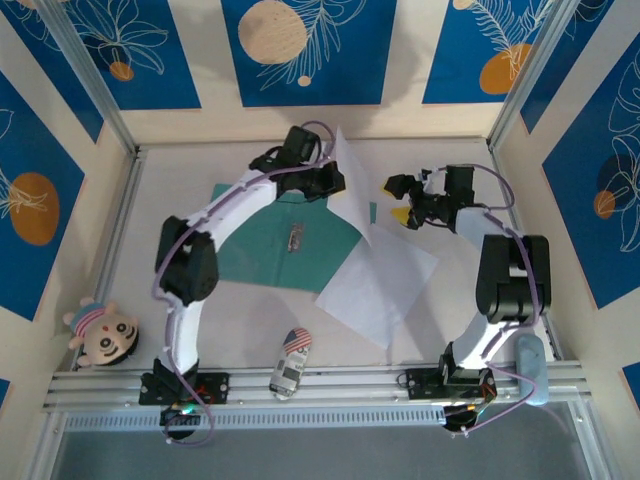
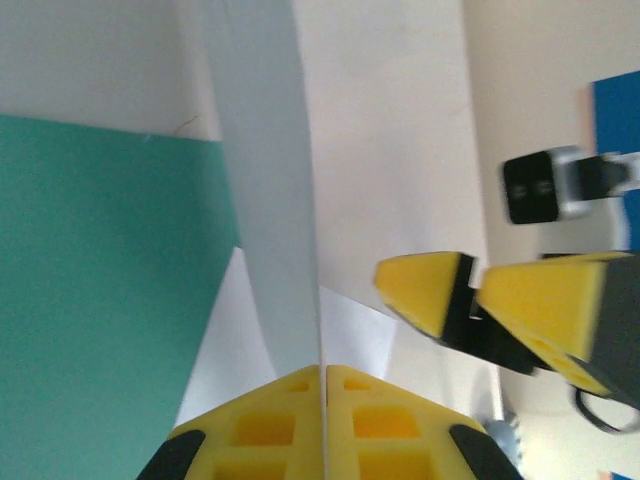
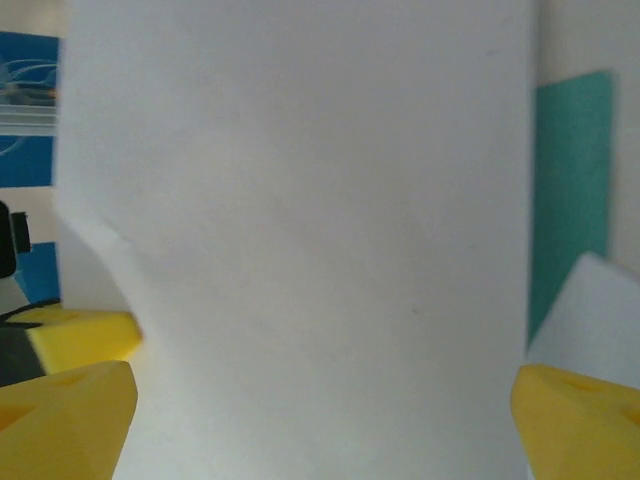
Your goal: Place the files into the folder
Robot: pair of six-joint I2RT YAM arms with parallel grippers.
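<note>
Above pale tabletop (image 1: 250, 320), left gripper (image 2: 322, 375) pinches one sheet (image 2: 270, 200); right gripper (image 1: 400, 200) gapes, seemingly empty.

A raised sheet (image 1: 345, 170), pinched in the left gripper (image 1: 330, 182), stands like a wall between it and the wide-open right gripper (image 1: 405, 203) just beside. The left arm (image 1: 215, 218) crosses the folder (image 1: 258, 262), where 1 small metal object (image 1: 295, 238) lies. A flat sheet (image 1: 385, 285) covers the middle right of the desk (image 1: 235, 330). Bare desk lies between the doll (image 1: 100, 335) and the toy car (image 1: 291, 360), and along the far wall right of the raised sheet.
</note>
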